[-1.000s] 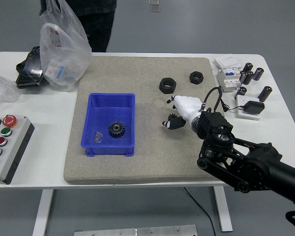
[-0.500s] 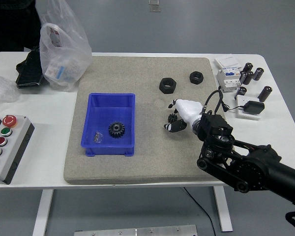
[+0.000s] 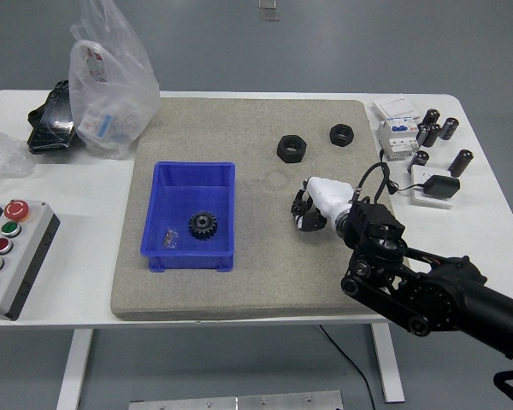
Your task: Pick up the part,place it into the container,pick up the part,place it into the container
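Right hand curled over the mat, two nuts lying free beyond it.

Head view: the right hand reaches in from the lower right over the grey mat on the white bench; its fingers are curled in, with a small black gear between them. A larger black nut and a smaller nut lie on the mat beyond the hand, apart from it. The blue bin sits left of the hand, holding a black gear and a small clear piece. A plastic bag stands at the far left, a button box at the left edge.
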Controlling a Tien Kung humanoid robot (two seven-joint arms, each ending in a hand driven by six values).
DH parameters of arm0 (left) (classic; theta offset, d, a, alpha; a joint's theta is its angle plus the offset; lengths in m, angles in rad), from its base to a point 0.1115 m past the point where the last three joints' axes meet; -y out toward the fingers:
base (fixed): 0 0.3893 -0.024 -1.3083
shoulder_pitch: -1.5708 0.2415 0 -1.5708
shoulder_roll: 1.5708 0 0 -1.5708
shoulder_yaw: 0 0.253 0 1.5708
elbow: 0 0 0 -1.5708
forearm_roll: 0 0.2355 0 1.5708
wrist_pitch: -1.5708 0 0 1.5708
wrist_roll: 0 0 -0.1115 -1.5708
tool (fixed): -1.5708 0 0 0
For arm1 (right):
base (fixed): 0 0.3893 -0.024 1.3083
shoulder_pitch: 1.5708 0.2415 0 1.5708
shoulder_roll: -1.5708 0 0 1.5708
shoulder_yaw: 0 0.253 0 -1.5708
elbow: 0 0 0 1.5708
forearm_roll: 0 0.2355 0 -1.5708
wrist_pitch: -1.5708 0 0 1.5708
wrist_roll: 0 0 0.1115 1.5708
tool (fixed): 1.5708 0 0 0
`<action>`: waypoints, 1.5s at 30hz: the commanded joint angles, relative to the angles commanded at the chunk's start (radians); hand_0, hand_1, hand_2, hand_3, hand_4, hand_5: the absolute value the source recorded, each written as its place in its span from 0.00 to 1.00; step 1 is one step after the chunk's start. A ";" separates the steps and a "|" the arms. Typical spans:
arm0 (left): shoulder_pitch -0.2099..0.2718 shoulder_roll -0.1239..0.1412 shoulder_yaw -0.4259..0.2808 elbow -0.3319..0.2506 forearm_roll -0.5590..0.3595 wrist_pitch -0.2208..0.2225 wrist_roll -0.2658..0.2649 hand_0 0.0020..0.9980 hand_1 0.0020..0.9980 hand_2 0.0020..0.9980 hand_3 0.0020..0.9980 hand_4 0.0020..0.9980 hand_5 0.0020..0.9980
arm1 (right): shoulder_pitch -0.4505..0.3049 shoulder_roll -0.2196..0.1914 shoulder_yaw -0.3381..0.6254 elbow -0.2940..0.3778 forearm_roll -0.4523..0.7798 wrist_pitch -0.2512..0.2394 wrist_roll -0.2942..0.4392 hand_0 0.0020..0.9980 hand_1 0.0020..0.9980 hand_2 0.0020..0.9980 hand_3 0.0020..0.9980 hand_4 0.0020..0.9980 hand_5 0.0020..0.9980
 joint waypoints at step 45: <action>-0.012 0.012 0.003 0.000 -0.010 -0.006 0.005 0.69 0.55 0.54 0.62 0.54 0.07 | 0.237 0.097 -0.235 0.037 0.509 -0.349 0.232 0.23 0.56 0.47 0.53 0.62 0.02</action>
